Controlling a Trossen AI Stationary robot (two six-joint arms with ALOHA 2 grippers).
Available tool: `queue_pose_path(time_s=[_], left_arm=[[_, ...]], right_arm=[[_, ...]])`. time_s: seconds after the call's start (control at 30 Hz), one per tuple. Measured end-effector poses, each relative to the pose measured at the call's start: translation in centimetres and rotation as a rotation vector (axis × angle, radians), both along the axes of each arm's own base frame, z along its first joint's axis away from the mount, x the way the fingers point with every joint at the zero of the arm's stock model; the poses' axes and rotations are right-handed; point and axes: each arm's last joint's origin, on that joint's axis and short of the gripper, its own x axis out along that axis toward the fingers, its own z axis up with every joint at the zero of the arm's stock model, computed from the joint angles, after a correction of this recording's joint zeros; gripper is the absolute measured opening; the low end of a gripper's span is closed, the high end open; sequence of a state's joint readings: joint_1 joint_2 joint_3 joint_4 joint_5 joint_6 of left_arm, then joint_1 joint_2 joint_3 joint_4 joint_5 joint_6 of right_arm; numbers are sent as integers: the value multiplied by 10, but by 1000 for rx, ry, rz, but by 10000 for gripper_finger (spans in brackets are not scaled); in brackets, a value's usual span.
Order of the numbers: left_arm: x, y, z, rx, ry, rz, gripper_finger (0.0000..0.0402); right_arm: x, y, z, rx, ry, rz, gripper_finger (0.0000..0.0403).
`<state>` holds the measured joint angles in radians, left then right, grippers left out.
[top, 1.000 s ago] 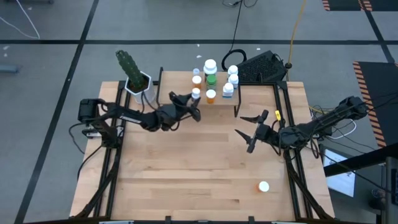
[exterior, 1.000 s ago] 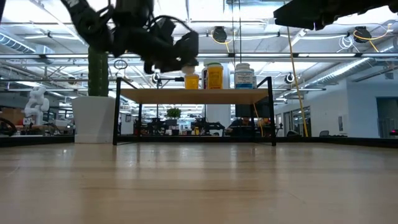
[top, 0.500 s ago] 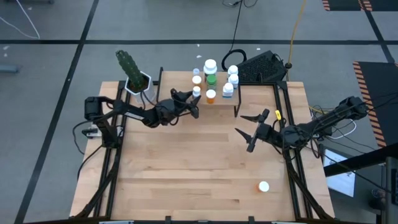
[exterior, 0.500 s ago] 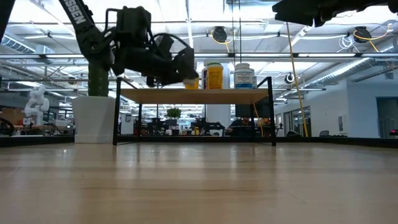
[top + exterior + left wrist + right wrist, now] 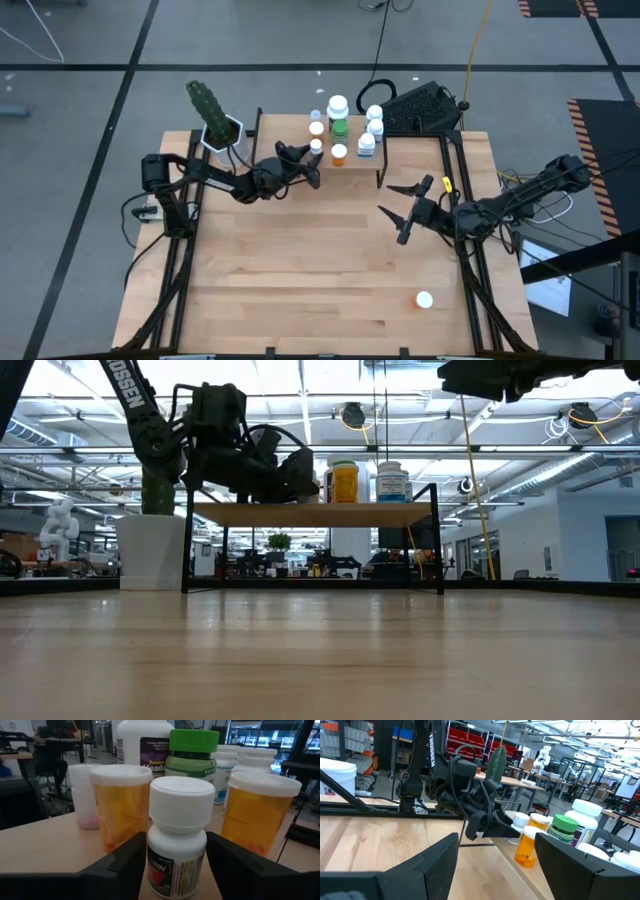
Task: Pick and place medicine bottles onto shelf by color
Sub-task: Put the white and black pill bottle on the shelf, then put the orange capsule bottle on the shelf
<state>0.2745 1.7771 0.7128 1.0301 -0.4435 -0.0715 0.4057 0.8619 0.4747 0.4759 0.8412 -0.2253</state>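
Nearest in the high view, a lone white-capped medicine bottle point(image 5: 424, 299) lies on the wooden table point(image 5: 300, 270) at lower right, well apart from everything else.

Right of centre, the right gripper point(image 5: 399, 214) hangs above the table with its dark fingers spread wide and nothing between them; its wrist view confirms the empty gap.

Farther back, at upper centre, the left gripper point(image 5: 309, 167) reaches over the front edge of the small light-wood shelf on black metal legs point(image 5: 320, 513). The left wrist view shows what lies between its fingers: a small white bottle with a white cap and a printed label point(image 5: 179, 837) standing upright on the shelf board, a dark finger on either side. Whether they touch the bottle cannot be told.

Behind it that view shows two orange bottles with white caps point(image 5: 121, 806), a pinkish one point(image 5: 84, 795), a green-lidded jar point(image 5: 192, 754) and a large white bottle point(image 5: 144, 745).

The low view hides this bottle behind the left gripper.

At upper left stands a green cactus in a white pot point(image 5: 215, 120).
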Motion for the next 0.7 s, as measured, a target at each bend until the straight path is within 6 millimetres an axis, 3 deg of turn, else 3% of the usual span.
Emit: queue_pose_path(time_s=[0.17, 0.37, 0.5, 0.7], left_arm=[[0, 0, 1, 13, 10, -3, 240], [-6, -9, 18, 42, 60, -25, 337], [-14, -26, 40, 45, 97, -72, 390], [-27, -73, 55, 54, 251, -249, 383]], right_arm=[[0, 0, -2, -3, 18, 1, 256], [-1, 1, -15, 4, 130, 41, 256], [-5, 5, -28, 120, 250, 231, 264], [-18, 14, -54, 351, 587, 594, 272]])
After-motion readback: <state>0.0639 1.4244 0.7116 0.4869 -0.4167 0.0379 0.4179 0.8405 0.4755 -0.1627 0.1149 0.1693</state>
